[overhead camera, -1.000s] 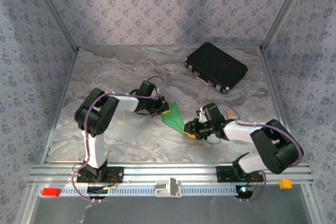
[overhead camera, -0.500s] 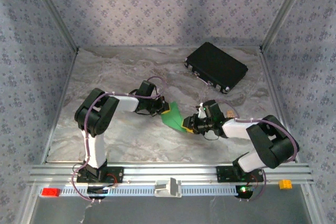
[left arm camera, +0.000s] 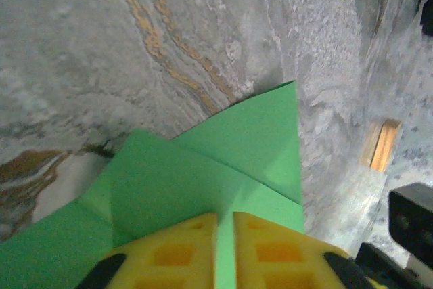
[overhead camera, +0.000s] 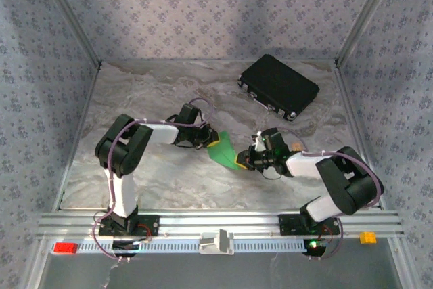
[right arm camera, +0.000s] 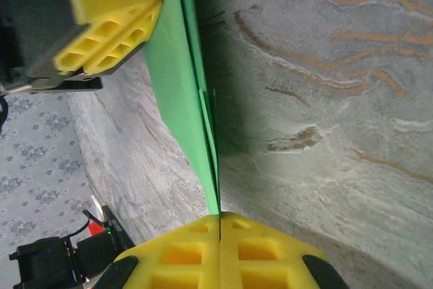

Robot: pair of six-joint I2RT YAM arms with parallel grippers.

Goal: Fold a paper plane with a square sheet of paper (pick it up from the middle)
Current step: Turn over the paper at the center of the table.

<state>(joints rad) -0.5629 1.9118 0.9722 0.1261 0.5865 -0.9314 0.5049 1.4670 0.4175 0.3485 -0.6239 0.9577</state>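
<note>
Right wrist view: the right jaws are pressed together on an edge of the square sheet of paper (right arm camera: 176, 99). The left jaws show a thin slit; whether they pinch it, I cannot tell. The paper is well apart from the black case (overhead camera: 278, 86). It has some creases, but I judge the slim plane is not yet made.

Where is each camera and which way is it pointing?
Top external: above, behind the bases, looking down on table, both arms, paper, case.
Left wrist: on the left gripper, seen at bottom, facing the paper.
Right wrist: on the right gripper, seen at bottom, sighting along the paper's edge.
Shared: the paper in all; left gripper in both wrist views.
</note>
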